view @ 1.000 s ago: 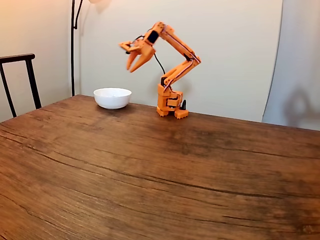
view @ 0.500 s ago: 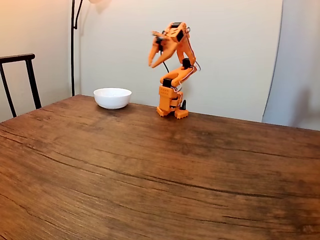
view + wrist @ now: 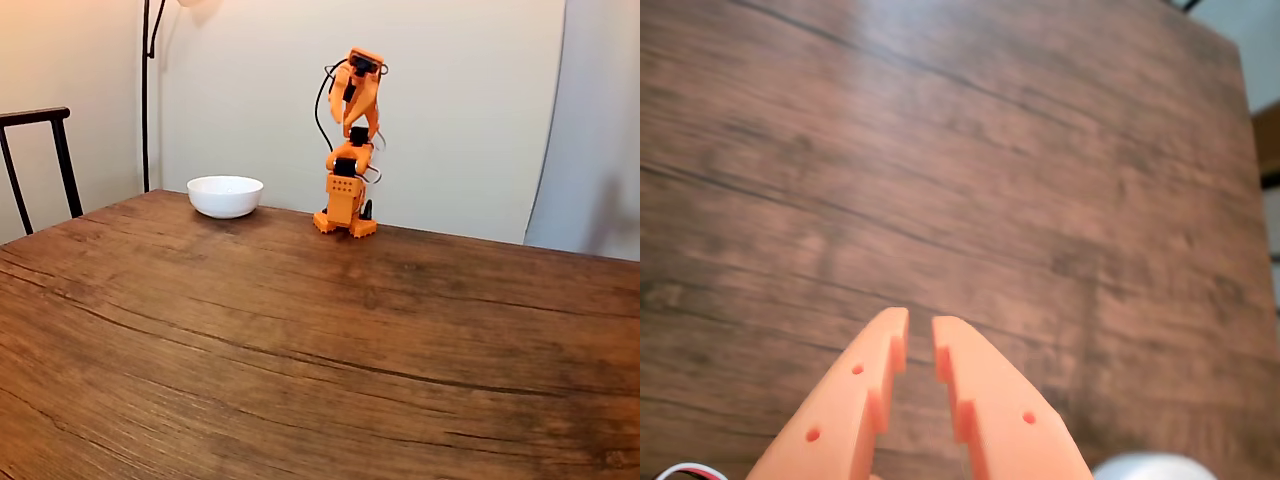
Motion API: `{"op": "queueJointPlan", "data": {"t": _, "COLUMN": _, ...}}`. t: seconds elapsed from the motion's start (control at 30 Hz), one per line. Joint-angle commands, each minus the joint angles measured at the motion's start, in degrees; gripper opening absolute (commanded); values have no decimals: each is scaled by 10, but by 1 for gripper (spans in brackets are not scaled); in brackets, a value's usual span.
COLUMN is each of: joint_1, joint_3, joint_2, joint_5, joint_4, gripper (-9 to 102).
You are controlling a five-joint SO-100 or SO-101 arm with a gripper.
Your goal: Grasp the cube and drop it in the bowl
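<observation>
At the far left of the fixed view, a dark chair (image 3: 40, 160) stands beside the wooden table (image 3: 300, 340), with a thin black lamp pole (image 3: 146, 95) rising against the wall just to its right. Next along the table's far edge sits the white bowl (image 3: 225, 195); from this angle its inside is hidden, and I cannot see the blue cube on the bare wood anywhere. Right of the bowl, near it but apart, stands the orange arm (image 3: 349, 150), folded up over its base with the gripper (image 3: 345, 103) raised high, pointing more outward than down. From the wrist camera, the gripper (image 3: 920, 335) hangs over plain tabletop, its two orange fingers (image 3: 985, 400) nearly together with a narrow gap and nothing between them.
</observation>
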Motion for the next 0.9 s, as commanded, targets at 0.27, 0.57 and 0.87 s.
{"op": "queueJointPlan", "data": {"t": 0.27, "joint_1": -14, "joint_3": 113, "joint_2": 111, "joint_5": -19, "joint_4": 8, "gripper": 0}}
{"op": "queueJointPlan", "data": {"t": 0.57, "joint_1": -14, "joint_3": 325, "joint_2": 154, "joint_5": -25, "joint_4": -111, "gripper": -1}}
{"op": "queueJointPlan", "data": {"t": 0.87, "joint_1": -14, "joint_3": 444, "joint_2": 154, "joint_5": -26, "joint_4": -195, "gripper": -1}}
